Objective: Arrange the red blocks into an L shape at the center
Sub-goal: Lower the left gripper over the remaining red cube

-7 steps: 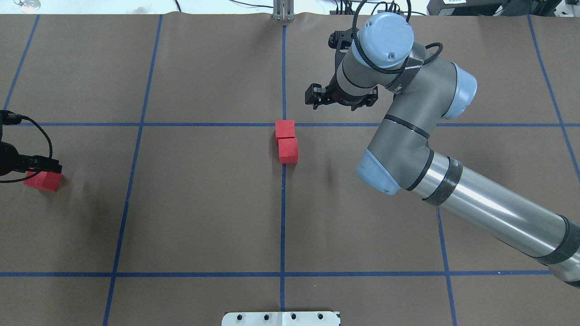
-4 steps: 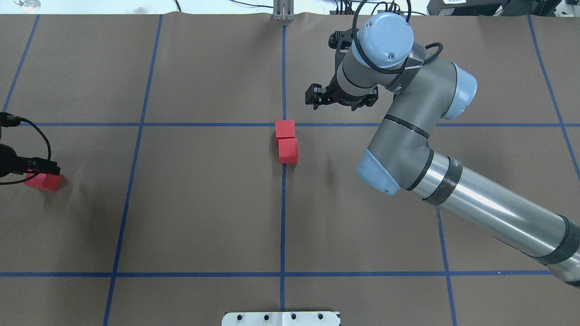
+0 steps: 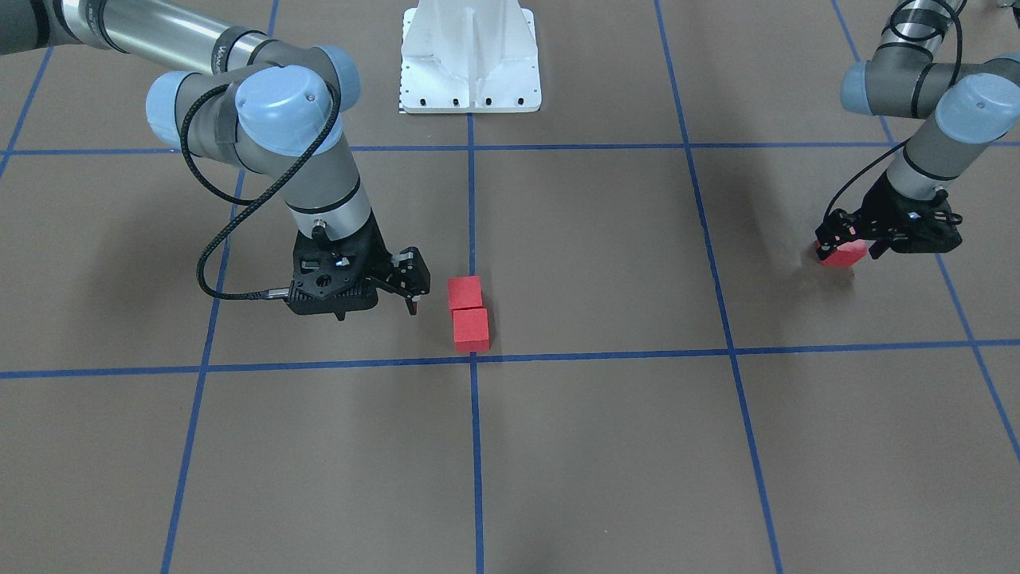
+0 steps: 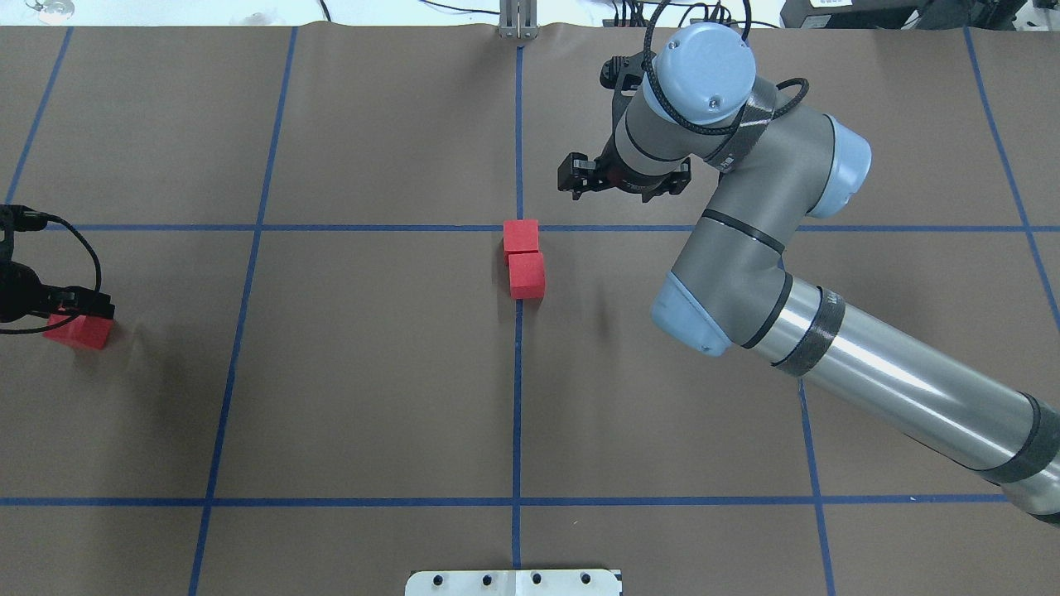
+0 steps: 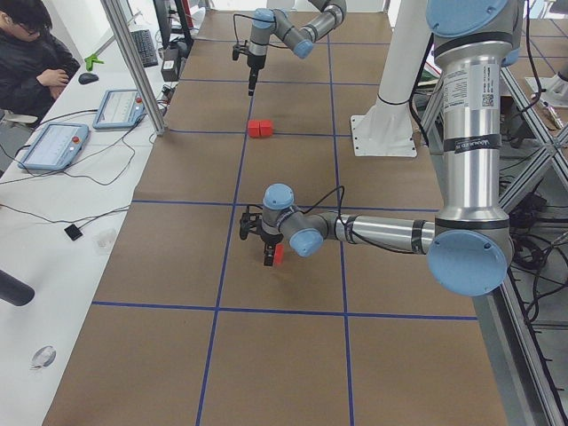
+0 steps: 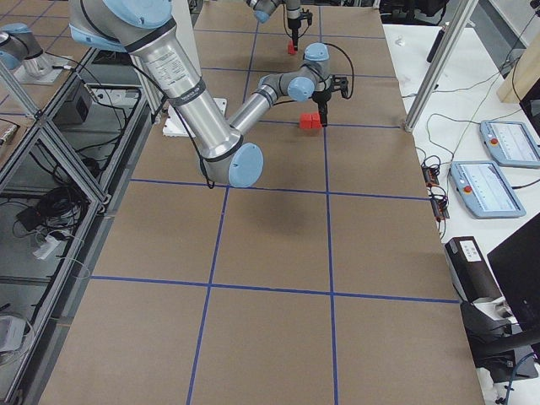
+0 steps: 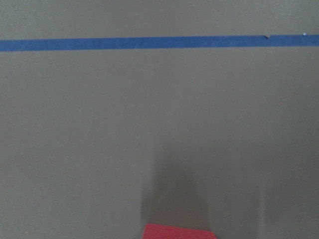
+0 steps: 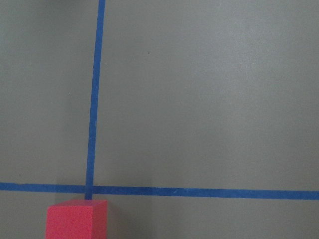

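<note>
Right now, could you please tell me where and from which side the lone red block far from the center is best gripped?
I would take the lone red block by two opposite side faces, coming straight down from above. It lies flat on the paper, its sides free of the other blocks, and the left gripper hangs right over it.

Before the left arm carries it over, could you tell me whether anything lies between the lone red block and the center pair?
Nothing visible does: only brown floor and blue tape lie between the lone block and the pair.
</note>
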